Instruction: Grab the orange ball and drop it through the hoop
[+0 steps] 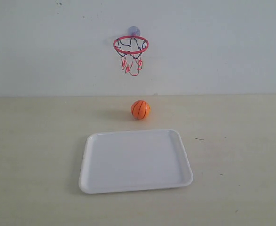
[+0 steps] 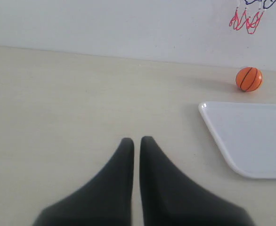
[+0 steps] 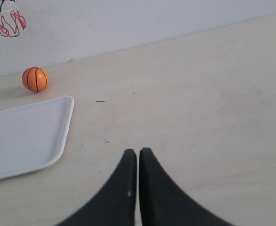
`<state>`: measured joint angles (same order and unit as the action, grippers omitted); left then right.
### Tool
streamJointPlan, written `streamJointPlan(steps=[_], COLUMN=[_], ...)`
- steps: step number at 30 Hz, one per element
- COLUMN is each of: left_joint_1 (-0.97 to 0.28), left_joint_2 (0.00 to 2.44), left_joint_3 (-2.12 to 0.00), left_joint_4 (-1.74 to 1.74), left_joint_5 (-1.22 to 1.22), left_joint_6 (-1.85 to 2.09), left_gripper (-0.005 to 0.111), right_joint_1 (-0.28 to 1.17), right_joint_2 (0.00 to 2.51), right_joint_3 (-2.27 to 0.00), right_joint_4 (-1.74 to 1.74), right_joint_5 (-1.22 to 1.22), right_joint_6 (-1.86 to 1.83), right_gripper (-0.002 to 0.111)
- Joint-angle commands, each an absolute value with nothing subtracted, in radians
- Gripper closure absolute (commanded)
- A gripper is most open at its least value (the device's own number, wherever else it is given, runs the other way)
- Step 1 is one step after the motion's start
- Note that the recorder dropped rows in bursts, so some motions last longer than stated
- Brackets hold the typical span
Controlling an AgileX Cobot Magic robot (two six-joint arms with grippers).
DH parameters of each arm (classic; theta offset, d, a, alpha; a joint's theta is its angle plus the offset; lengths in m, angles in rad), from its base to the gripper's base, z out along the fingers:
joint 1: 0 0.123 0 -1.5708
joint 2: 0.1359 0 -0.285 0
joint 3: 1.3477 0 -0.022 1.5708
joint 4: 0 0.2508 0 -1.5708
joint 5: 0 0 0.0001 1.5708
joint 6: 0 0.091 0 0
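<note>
The orange ball [image 1: 141, 109] rests on the table near the wall, just behind the white tray [image 1: 96, 184]. It also shows as the ball [image 2: 248, 79] in the left wrist view and the ball [image 3: 35, 79] in the right wrist view. The hoop [image 1: 131, 44] with its red ring and red and black net is stuck to the wall above the ball; only its lower part [image 2: 246, 19] [image 3: 11, 24] reaches the wrist views. My left gripper [image 2: 137, 140] is shut and empty, far from the ball. My right gripper [image 3: 138, 151] is shut and empty too. Neither arm appears in the exterior view.
The white tray [image 2: 213, 123] [image 3: 65, 141] lies flat with nothing on it, between the grippers and the ball. A white wall [image 1: 223, 47] closes the table's far side. Beige tabletop [image 1: 29, 141] stretches to either side of the tray.
</note>
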<state>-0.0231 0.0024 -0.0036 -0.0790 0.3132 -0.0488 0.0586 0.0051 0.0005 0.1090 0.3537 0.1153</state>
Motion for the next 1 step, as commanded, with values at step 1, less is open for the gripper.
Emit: streamJointPlan(steps=[1], left_joint_1=[-0.021], left_joint_2=[0.0], left_joint_3=[0.0], left_joint_4=[-0.078], left_joint_5=[0.306], left_joint_6=[-0.044], left_gripper=[0.103], right_joint_1=[0.051], right_joint_2=[0.0], right_joint_3=[0.0], right_joint_4=[0.098], right_joint_5=[0.349], right_joint_6=[0.112], right_gripper=[0.107])
